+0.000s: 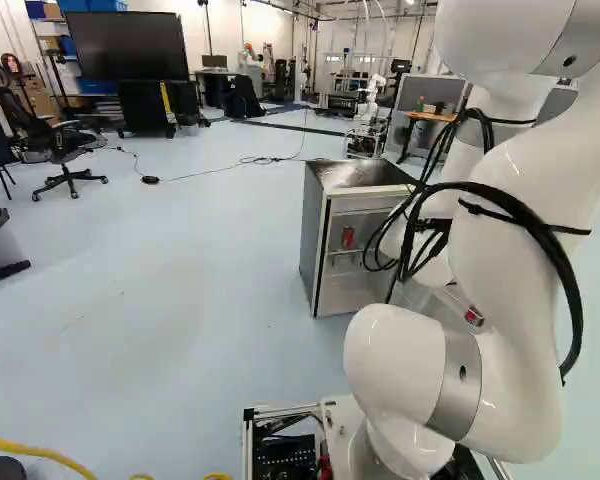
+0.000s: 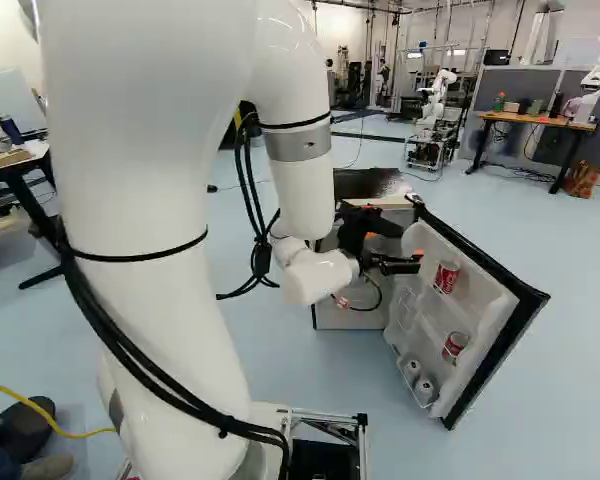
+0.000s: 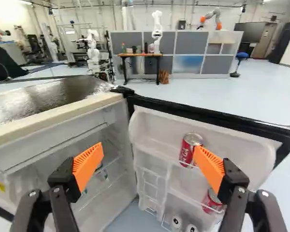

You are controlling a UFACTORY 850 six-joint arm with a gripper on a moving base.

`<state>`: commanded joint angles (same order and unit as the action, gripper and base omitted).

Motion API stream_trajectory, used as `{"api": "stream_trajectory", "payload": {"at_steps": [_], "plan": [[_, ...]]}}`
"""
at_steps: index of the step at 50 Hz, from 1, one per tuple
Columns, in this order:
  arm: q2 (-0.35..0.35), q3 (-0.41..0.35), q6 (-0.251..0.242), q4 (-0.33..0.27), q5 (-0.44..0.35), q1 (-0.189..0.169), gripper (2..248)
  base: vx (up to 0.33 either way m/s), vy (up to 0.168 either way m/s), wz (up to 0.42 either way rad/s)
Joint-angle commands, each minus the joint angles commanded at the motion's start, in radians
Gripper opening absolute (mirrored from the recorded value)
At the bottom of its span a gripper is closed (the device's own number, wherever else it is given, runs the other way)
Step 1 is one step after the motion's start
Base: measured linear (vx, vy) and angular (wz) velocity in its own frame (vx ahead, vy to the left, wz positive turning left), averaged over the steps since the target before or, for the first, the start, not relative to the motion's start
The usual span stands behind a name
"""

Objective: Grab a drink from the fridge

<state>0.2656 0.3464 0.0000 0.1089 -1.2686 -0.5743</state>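
In the right base view my gripper (image 2: 394,249) is at the open fridge, near the inner side of its door (image 2: 492,318). The wrist view shows the gripper (image 3: 150,160) open, nothing between its orange pads. Ahead of it, a red can (image 3: 189,149) stands on the door's upper shelf, partly behind one finger; another red can (image 3: 212,201) is lower down, with silver-topped cans (image 3: 177,222) at the bottom. The fridge body (image 1: 325,250) shows in the left base view, a red can (image 1: 347,237) inside. Some shelf items inside are hard to make out.
The fridge's metal top (image 3: 48,99) and the door's black upper edge (image 3: 208,115) lie close around the gripper. Farther back are a wooden-topped table (image 2: 540,120) and another robot (image 2: 437,100). An office chair (image 1: 68,150) stands at the left of the left base view.
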Motion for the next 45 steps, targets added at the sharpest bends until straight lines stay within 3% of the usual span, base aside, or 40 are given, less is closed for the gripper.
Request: {"api": "stream_trajectory", "payload": {"at_steps": [45], "plan": [[0.174,0.076,0.000,-0.467,0.000,0.001,247,0.000,0.000,0.000]]}}
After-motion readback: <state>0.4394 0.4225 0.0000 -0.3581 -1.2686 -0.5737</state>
